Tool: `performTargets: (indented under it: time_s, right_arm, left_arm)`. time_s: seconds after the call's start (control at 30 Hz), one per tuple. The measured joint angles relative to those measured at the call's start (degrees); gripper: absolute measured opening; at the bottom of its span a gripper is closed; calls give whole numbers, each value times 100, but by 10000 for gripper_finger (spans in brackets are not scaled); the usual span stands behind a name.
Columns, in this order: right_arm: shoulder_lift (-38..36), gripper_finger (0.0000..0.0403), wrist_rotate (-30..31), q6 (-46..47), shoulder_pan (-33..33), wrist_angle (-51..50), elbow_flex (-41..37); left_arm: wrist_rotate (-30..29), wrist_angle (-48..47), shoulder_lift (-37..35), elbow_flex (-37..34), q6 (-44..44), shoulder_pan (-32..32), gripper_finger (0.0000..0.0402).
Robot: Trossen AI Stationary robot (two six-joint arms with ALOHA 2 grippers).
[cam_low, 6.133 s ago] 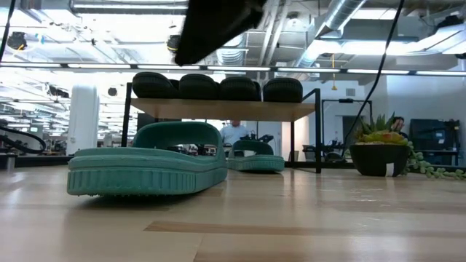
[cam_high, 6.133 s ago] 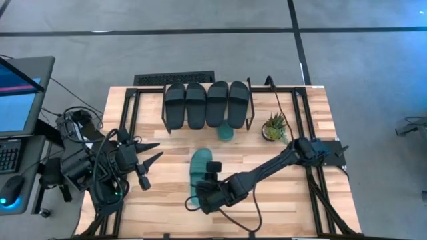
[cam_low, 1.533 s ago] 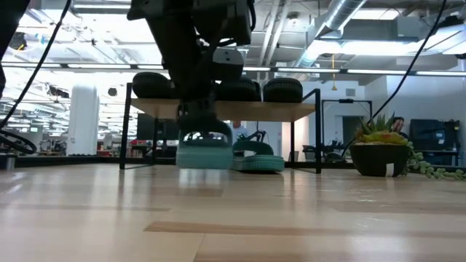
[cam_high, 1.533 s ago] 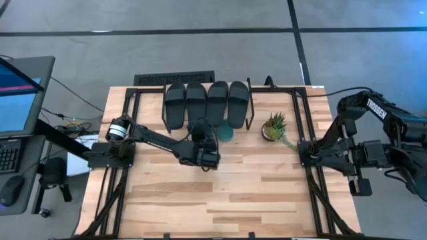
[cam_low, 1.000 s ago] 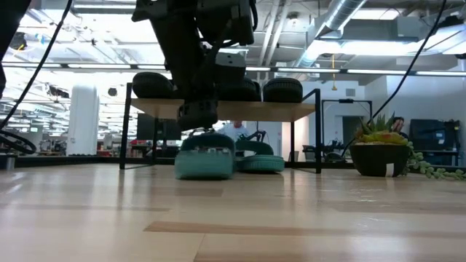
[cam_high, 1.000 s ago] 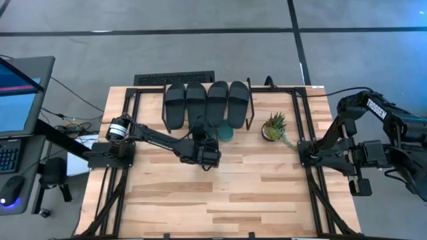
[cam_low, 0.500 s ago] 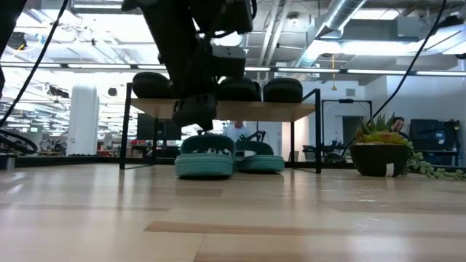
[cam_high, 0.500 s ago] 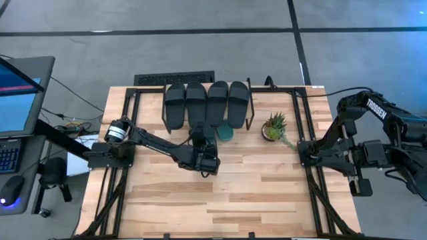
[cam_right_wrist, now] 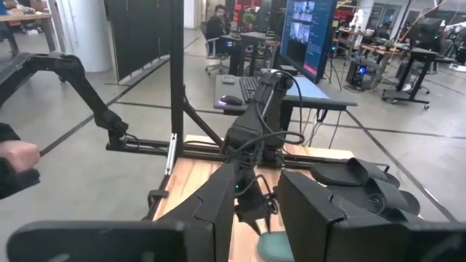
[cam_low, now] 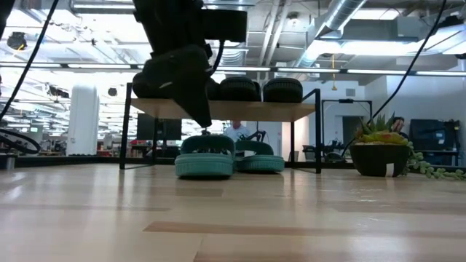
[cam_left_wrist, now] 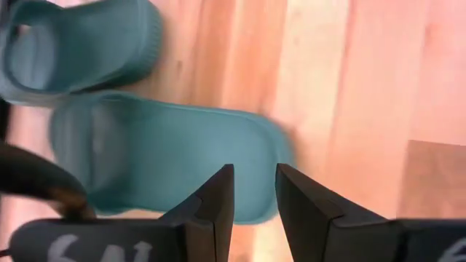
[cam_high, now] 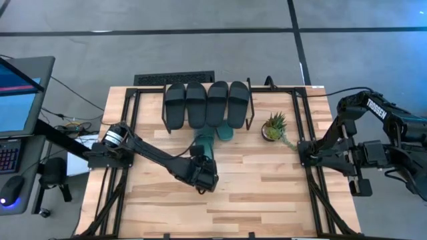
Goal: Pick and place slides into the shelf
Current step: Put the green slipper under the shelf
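At the centre of the high view we see a teal slide (cam_high: 204, 141) lying flat on the tabletop (cam_high: 267, 193), its far end reaching under the front edge of the shelf (cam_high: 248, 107). A second teal slide (cam_high: 226, 133) lies just to its right, mostly tucked beneath the shelf. In the low view both teal slides sit side by side on the table below the shelf's wooden plank (cam_low: 226, 109). Four black slides (cam_high: 207, 103) lie in a row on top of the shelf, in the upper middle of the frame.

In the high view, the left gripper (cam_high: 202, 172) hovers over the near end of the nearer teal slide, its arm stretching in from the left edge of the table. In the left wrist view its two fingers (cam_left_wrist: 215, 207) stand slightly parted with only a narrow gap between them, holding nothing, with the teal slide just beyond their tips.

A small potted plant (cam_high: 274, 127) stands to the right of the shelf. The right gripper (cam_high: 360, 180) rests off the table's right edge, folded back; its fingers are apart and empty.
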Motion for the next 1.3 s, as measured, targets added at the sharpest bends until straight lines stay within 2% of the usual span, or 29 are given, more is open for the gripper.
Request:
performTargets:
  time_s: [0.2,0.4,0.7,1.0,1.3]
  right_arm:
    - [0,98,-2,-7,-2,-86,0]
    - [0,98,-21,27,1,-90,0]
    - [0,98,-22,35,9,-75,0]
    - [-4,98,-23,37,9,-64,0]
    - [-11,98,-21,39,9,-64,0]
  left_arm:
    - [497,408,0,-219,-24,-5,91]
    - [240,410,0,-307,13,-36,91]
    - [380,558,389,-310,186,-42,91]
    - [-111,447,472,-310,35,-79,91]
    - [-267,288,472,-308,44,235,91]
